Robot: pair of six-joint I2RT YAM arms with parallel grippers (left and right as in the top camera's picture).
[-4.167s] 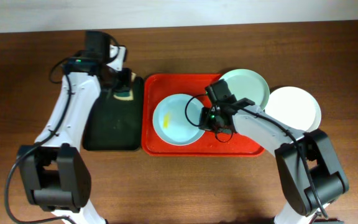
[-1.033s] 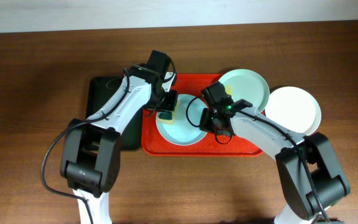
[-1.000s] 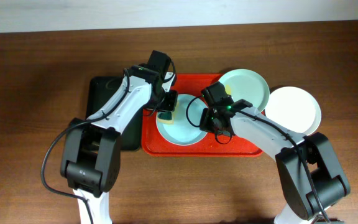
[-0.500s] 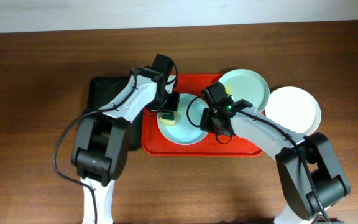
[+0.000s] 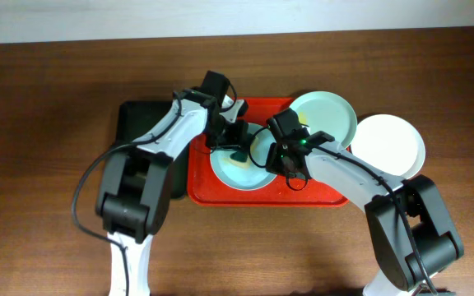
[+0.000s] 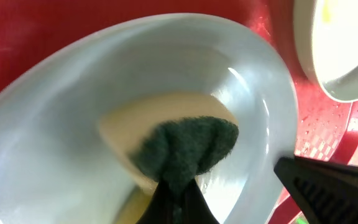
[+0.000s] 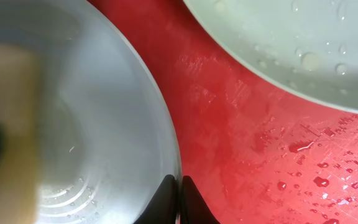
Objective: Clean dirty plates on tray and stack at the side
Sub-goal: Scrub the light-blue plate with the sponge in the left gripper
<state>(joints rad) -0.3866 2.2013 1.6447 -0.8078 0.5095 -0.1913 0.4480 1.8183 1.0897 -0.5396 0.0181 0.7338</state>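
The pale blue plate [image 5: 237,173] lies on the left half of the red tray [image 5: 208,196], in the middle of the overhead view. The left gripper [image 6: 178,202] has its jaws pinched tight on a yellow sponge [image 6: 185,146] with a dark green scouring face, and the sponge presses against the inside of the blue plate. The right gripper [image 7: 176,198] is clamped on the right rim of the same plate, its two thin fingers drawn together over the edge. The mint green plate [image 5: 327,115] sits at the tray's upper right corner and overhangs the rim; the right wrist view shows water drops on it and on the red surface beside it. The white plate [image 5: 392,144] rests on the wooden table [image 5: 56,164] just right of the tray, touching or slightly under the mint one. A black tray [image 5: 134,123] lies left of the red one, partly under the left arm
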